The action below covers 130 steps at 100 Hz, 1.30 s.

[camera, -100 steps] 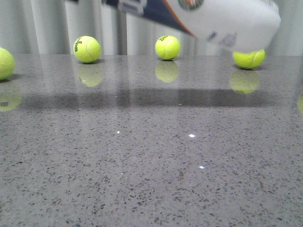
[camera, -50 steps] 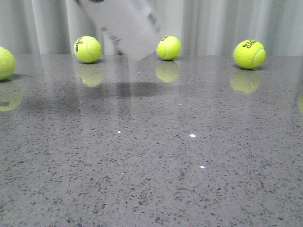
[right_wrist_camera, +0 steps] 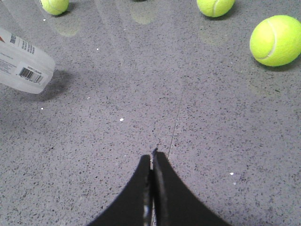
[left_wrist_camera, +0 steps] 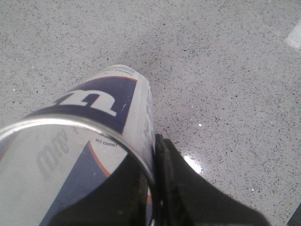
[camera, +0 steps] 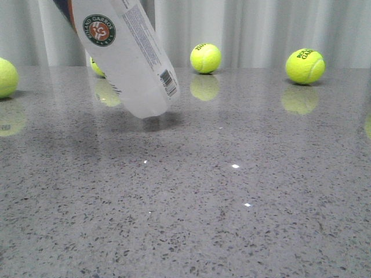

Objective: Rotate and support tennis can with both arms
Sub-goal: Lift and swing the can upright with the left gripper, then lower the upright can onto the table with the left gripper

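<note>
The tennis can [camera: 130, 55] hangs tilted at the left of the front view. Its white bottom end is low over the table and its navy top leaves the frame at the upper left. The Roland Garros badge [camera: 99, 30] faces the camera. In the left wrist view my left gripper [left_wrist_camera: 141, 188] is shut on the can [left_wrist_camera: 101, 101] near its navy end, with one black finger [left_wrist_camera: 164, 174] pressed against its side. My right gripper [right_wrist_camera: 153, 157] is shut and empty over bare table, well apart from the can's white end [right_wrist_camera: 23, 68]. Neither gripper shows in the front view.
Yellow-green tennis balls lie along the back of the grey speckled table [camera: 232, 191]: one at the far left [camera: 4, 77], one half hidden behind the can [camera: 95, 68], one in the middle [camera: 205, 58] and one at the right [camera: 305, 65]. A grey curtain hangs behind.
The can has swung from nearly level at the top right to a steep tilt at the left. Its white end has come down close to the table.
</note>
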Available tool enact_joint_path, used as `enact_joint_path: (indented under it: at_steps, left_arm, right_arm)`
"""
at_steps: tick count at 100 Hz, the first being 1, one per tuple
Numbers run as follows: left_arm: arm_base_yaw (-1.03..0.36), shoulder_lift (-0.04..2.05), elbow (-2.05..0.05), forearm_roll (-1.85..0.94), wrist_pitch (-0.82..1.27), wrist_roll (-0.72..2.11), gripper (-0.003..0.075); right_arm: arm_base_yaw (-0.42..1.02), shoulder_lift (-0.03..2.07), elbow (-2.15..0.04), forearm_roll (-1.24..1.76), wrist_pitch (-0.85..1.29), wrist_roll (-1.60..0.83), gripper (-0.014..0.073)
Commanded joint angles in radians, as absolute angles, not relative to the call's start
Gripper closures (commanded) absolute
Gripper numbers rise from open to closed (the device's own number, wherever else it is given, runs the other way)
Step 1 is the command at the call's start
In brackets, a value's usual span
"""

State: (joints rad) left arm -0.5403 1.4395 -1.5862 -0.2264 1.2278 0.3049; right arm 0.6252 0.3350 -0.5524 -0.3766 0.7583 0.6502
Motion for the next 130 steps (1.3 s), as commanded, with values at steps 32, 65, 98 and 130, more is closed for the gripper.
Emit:
enact_joint_path:
  at_steps: [32, 65, 98, 130]
  left_arm:
    - [-0.547, 1.412, -1.619, -0.251, 1.16, 0.296, 0.0352]
    - [-0.547, 1.45, -1.625, -0.283, 0.999, 0.298, 0.0319]
    - [-0.549, 1.459, -1.625, -0.349, 0.916, 0.341, 0.0321]
    - [-0.549, 1.281, -1.483, -0.349, 0.651, 0.341, 0.0606]
  right_arm:
    - [0.619, 0.343, -0.577, -0.41, 0.692, 0.649, 0.0659]
    - [0.619, 0.343, -0.577, -0.41, 0.692, 0.649, 0.0659]
    - [0.619, 0.343, -0.577, -0.41, 0.692, 0.649, 0.0659]
    - [0.619, 0.343, -0.577, -0.41, 0.692, 0.649, 0.0659]
